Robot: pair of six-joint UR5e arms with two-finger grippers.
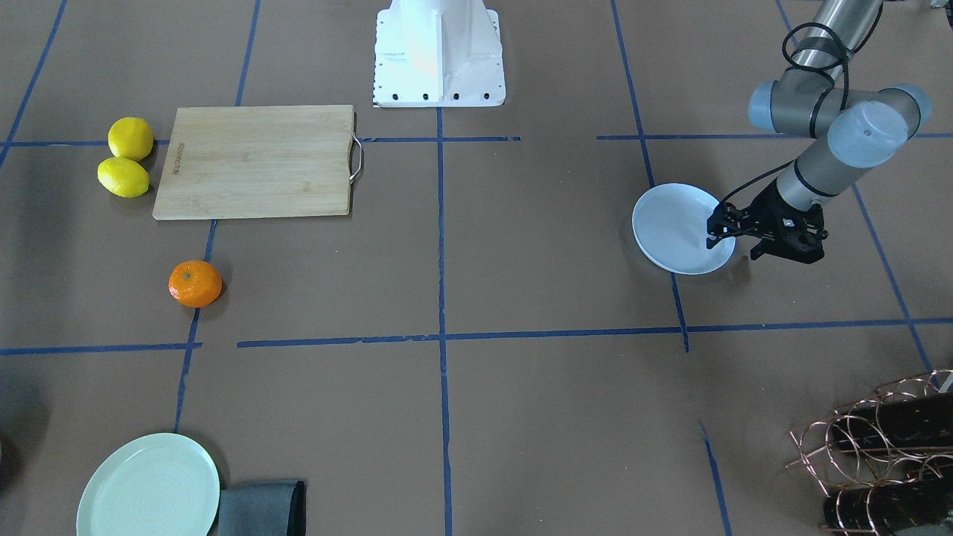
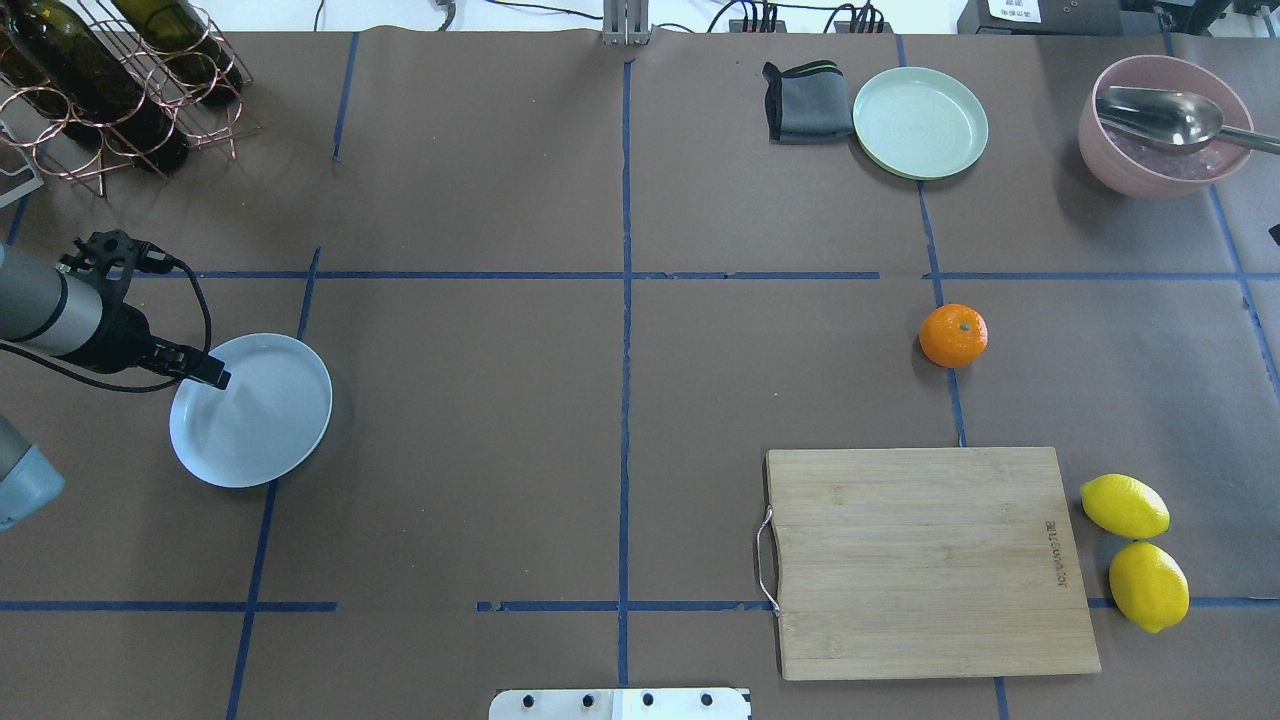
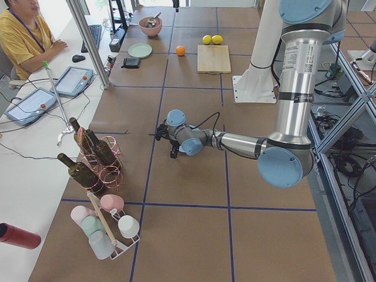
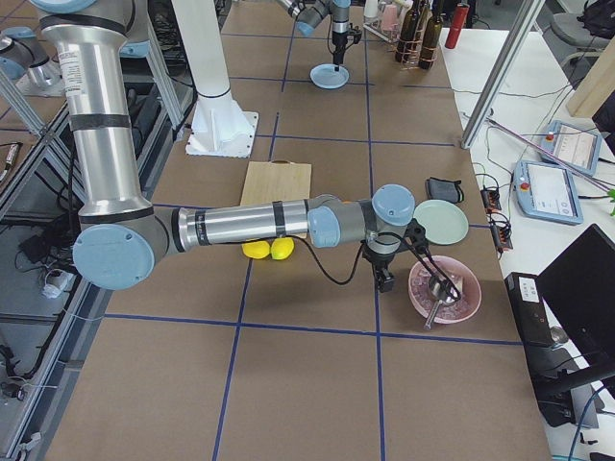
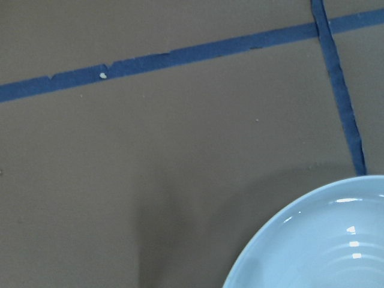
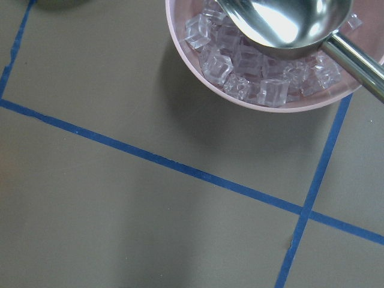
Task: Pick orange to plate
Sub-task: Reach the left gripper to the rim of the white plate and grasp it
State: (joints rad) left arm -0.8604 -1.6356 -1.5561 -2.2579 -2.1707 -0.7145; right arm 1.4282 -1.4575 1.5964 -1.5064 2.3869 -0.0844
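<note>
Orange (image 2: 953,335) right-side, well apart from plate (image 2: 250,410); right gripper (image 4: 385,280) nearer, jaws open; left gripper (image 1: 734,246) looks spread at plate rim.

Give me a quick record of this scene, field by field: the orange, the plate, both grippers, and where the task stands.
orange: on a blue tape line, apart from the cutting board, untouched
plate: white, empty, on the table's other half
left gripper: open, at the plate's rim
right gripper: near the pink bowl; open
task: orange not yet on plate
</note>
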